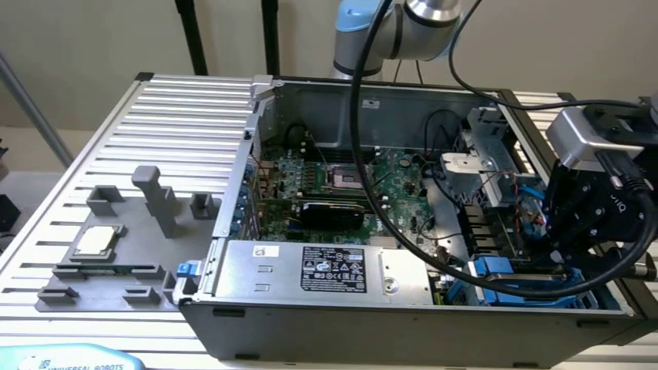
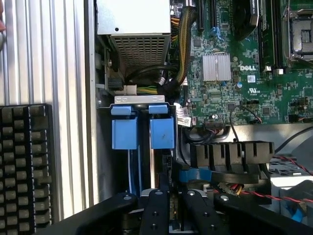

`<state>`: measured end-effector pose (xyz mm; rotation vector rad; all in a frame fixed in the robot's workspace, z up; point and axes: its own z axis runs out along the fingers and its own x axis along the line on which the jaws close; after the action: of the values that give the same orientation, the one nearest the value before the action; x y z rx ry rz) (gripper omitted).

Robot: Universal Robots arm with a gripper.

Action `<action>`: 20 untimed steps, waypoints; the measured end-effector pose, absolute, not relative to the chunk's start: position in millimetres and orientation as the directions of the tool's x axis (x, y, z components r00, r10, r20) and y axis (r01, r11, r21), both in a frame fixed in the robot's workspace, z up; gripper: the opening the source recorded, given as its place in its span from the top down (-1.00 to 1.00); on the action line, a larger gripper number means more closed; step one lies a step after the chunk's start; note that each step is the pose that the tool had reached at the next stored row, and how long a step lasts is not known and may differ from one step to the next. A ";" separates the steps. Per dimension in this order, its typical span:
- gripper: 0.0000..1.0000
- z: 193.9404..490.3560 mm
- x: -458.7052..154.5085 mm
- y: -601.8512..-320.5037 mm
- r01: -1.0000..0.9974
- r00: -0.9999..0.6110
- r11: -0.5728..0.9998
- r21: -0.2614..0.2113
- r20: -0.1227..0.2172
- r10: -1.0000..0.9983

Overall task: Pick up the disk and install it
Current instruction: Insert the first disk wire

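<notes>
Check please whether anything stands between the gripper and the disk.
Nothing visible does. In the wrist view the gripper is right at the disk, which stands edge-on in the drive bay.

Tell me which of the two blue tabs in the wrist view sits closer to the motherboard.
The blue tab bordering the cables and green motherboard; the other tab lies toward the ribbed table.

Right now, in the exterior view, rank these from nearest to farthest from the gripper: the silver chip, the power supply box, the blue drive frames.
From the gripper:
1. Blue drive frames, right beside it in the case corner.
2. Power supply box, along the case's front edge.
3. Silver chip, on the grey fixture outside the case, exterior view's left.
</notes>
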<state>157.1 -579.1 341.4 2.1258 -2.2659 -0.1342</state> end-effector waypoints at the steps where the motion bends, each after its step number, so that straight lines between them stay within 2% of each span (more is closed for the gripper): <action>1: 0.67 341.3 156.9 -579.1 -0.995 -0.065 0.062 0.084 -0.035 -0.997; 20: 0.67 337.6 156.0 -576.6 -0.995 -0.064 0.062 0.079 -0.028 -0.998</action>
<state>156.0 -576.6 337.6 2.1260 -2.2641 -0.1188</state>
